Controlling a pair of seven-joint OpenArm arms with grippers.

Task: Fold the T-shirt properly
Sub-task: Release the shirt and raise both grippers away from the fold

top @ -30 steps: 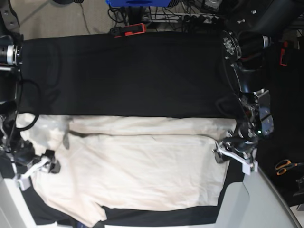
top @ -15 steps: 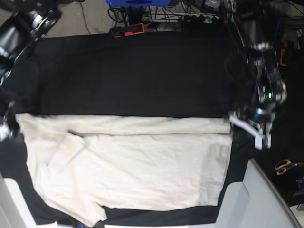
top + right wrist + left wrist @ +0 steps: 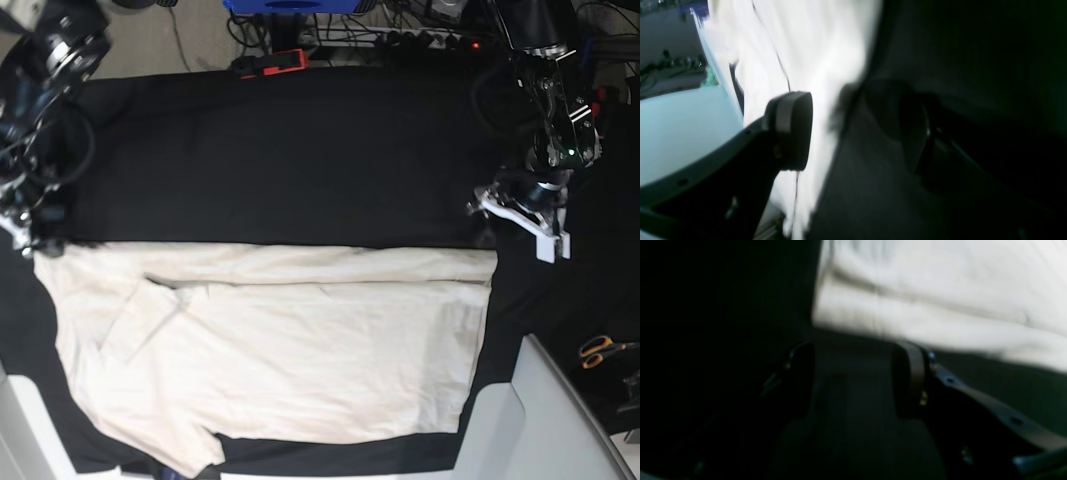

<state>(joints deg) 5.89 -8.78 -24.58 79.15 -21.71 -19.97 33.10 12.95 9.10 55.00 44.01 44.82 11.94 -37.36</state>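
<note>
Black cloth point(image 3: 280, 150) under flat T-shirt point(image 3: 290, 350)

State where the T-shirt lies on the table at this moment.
In the base view the T-shirt lies flat across the near half of the black table cloth, between the two arms; the right gripper's fingers are down at its edge.

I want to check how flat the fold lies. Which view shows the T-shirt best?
The base view: the whole T-shirt lies spread on the black cloth. Both wrist views catch only a blurred edge of it.
</note>
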